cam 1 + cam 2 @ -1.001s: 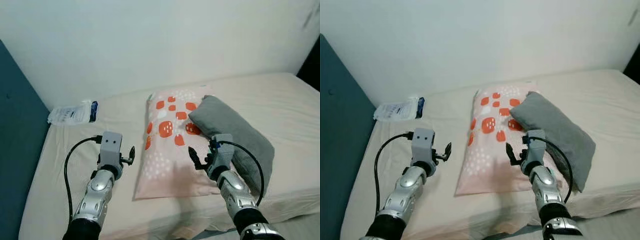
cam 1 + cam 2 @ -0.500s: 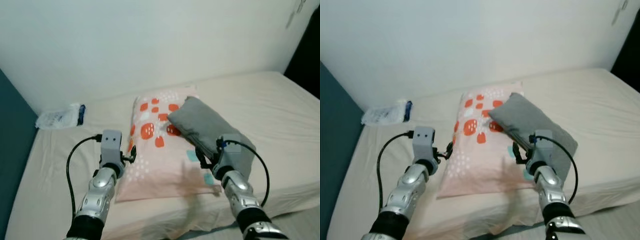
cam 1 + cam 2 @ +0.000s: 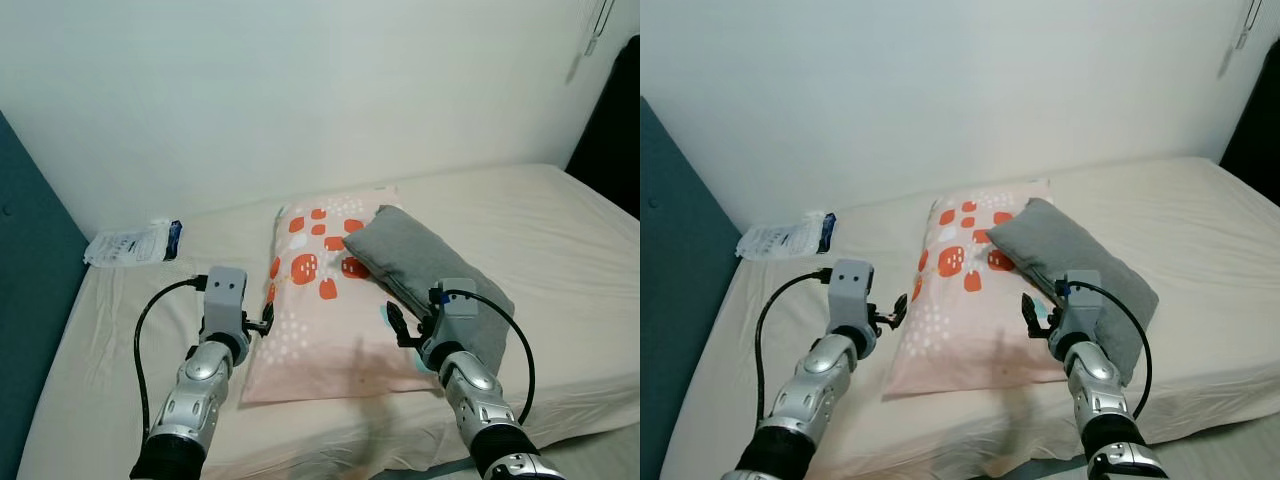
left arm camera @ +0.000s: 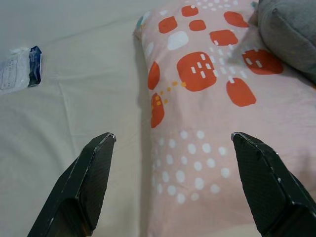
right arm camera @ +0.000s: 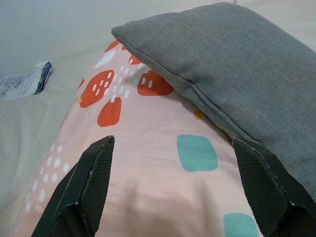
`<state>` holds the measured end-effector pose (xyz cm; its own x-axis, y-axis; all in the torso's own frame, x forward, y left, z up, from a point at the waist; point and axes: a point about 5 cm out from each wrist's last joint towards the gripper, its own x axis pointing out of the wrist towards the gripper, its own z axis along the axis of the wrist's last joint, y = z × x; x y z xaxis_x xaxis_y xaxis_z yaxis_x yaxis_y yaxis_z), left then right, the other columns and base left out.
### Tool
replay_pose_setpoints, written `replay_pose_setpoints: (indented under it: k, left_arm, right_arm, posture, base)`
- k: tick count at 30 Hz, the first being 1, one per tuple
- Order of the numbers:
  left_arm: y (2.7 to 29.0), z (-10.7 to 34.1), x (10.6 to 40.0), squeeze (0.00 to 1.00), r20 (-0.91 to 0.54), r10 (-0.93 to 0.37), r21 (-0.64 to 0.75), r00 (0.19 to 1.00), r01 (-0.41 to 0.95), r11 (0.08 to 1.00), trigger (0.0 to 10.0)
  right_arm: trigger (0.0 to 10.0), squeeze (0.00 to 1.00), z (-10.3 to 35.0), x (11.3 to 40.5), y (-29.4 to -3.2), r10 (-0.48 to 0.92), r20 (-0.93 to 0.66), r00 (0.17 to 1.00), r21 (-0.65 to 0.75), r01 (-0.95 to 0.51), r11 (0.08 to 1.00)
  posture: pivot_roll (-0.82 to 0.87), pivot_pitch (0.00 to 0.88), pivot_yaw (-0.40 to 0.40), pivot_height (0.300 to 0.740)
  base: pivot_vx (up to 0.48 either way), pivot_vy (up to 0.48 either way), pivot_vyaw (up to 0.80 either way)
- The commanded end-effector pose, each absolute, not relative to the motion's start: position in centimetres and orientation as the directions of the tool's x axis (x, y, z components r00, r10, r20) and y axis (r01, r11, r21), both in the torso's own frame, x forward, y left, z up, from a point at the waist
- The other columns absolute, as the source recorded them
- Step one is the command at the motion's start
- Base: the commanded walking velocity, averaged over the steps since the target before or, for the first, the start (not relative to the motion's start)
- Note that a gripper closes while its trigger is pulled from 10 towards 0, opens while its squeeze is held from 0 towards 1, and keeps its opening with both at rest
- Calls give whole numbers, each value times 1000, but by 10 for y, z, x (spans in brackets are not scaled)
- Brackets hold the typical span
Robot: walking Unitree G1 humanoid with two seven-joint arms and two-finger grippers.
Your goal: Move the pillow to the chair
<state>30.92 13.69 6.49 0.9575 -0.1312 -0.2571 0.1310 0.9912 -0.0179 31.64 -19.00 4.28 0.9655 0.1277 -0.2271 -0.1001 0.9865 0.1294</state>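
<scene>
A pink pillow (image 3: pixel 318 300) with red and white patches lies on the bed (image 3: pixel 560 230). A grey pillow (image 3: pixel 432 272) rests tilted across its right side. My left gripper (image 3: pixel 267 318) hovers open at the pink pillow's left edge, near the front. In the left wrist view its fingers (image 4: pixel 89 177) straddle that edge with nothing between them. My right gripper (image 3: pixel 396 322) is open well above the pink pillow's front right part, beside the grey pillow (image 5: pixel 237 64). The right wrist view shows its fingertips (image 5: pixel 96 173) apart over the pink cover (image 5: pixel 148 163).
A clear plastic packet (image 3: pixel 132 243) lies at the bed's back left by the white wall. A teal headboard (image 3: pixel 25 270) runs along the left. A dark shape (image 3: pixel 612 130) stands at the far right. The bed's front edge is just below my arms.
The whole view has shifted, so the camera moved. Both grippers stay open at the pink pillow's front sides. The pillows lie as before.
</scene>
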Motion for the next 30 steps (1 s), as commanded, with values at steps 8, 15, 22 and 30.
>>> replay_pose_setpoints:
  k: [8,15,22,30]
  left_arm:
    - [137,63,308,0,-269,-136,-1,953,141,990,10000]
    - [137,62,307,0,-271,-132,0,954,137,991,10000]
    - [141,62,306,0,-269,-110,-1,957,114,994,10000]
    - [145,61,303,0,-269,-94,6,959,99,995,10000]
  right_arm:
    - [10000,0,42,316,-185,130,-218,967,141,-100,985]
    - [10000,0,44,317,-186,133,-215,967,138,-105,985]
    - [10000,0,45,319,-183,152,-218,964,134,-125,983]
    - [10000,0,42,318,-179,173,-233,957,136,-144,980]
  posture:
    - [-106,47,47,740]
    - [-111,50,35,740]
    - [-109,52,12,740]
    - [-105,61,-18,740]
  base:
    - [0,-143,0]
    - [0,-328,0]
    - [0,-366,0]
    - [0,-367,0]
